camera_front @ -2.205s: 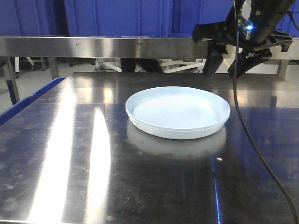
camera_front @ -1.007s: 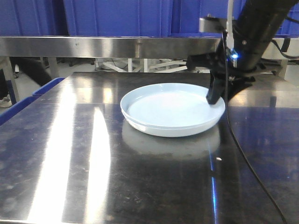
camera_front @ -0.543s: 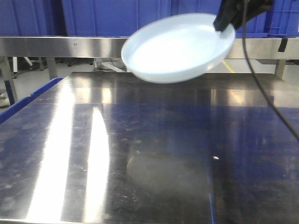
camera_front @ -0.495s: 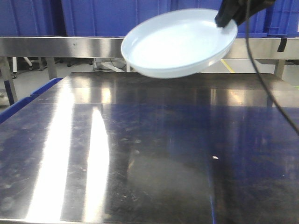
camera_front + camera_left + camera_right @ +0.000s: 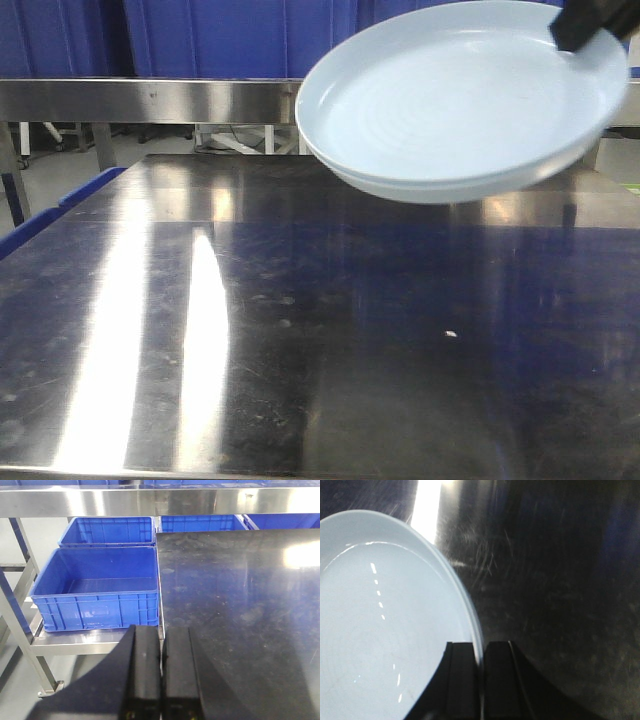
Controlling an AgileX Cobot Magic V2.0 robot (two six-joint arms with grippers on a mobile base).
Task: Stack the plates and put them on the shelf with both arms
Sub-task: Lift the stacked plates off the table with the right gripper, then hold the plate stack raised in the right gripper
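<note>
Nearest, the steel table (image 5: 250, 330) is streaked with glare, and one small white speck (image 5: 450, 334) lies on its near right part. In the left wrist view the left gripper (image 5: 161, 629) hangs over the table's side edge, its two black fingers drawn almost together with only a thin slit between them and nothing in it. Beside and below that edge sit blue crates (image 5: 100, 587).

Above the table's far right part, clear of its surface, the plates (image 5: 460, 100) hang tilted, the open face turned toward the front camera. A second rim line under the first suggests two nested together. The right gripper (image 5: 480, 645) pinches their rim, one finger inside and one outside, and shows as a black tip at their upper right edge.

Beyond the table's far edge runs a steel shelf rail (image 5: 150, 95).
</note>
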